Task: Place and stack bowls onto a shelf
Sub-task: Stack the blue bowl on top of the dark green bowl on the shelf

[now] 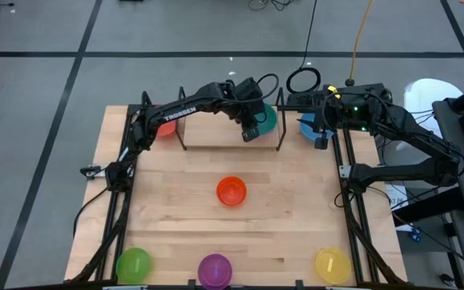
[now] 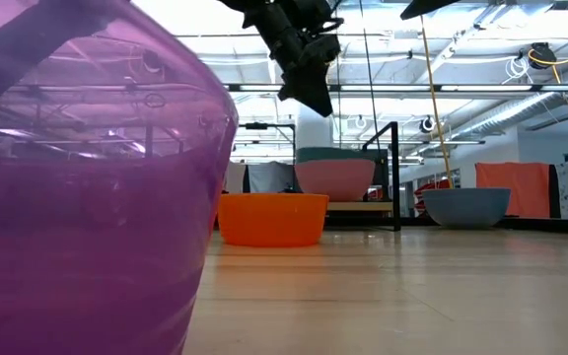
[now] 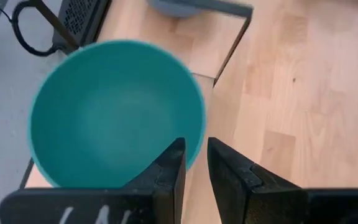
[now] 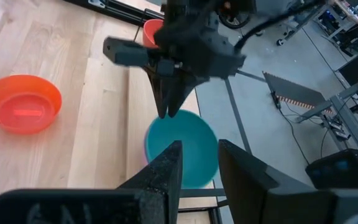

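Teal bowl (image 3: pixel 114 112) sits nested in the pink bowl (image 2: pixel 333 180) on the shelf (image 1: pixel 216 133). Left gripper (image 3: pixel 194 163) hovers above its rim, fingers parted, empty. Right gripper (image 4: pixel 197 163) waits, parted, by the blue bowl (image 2: pixel 466 207).

Teal bowl (image 1: pixel 269 119) nested in pink bowl (image 2: pixel 334 179) on shelf (image 1: pixel 216 134); others scattered on table.

The surface (image 1: pixel 296 225) is pale wood with a fine grain. On it sit an orange bowl (image 1: pixel 231 191), a green bowl (image 1: pixel 133 263), a purple bowl (image 1: pixel 214 269) and a yellow bowl (image 1: pixel 332 263), each one solid colour. At the shelf (image 1: pixel 216 134) of black rods and light board, a teal bowl (image 3: pixel 114 112) sits in a pink bowl (image 2: pixel 333 178). A red bowl (image 1: pixel 166 126) and a blue bowl (image 1: pixel 308 126) flank the shelf. Both arms are dark, the left one lettered in white.
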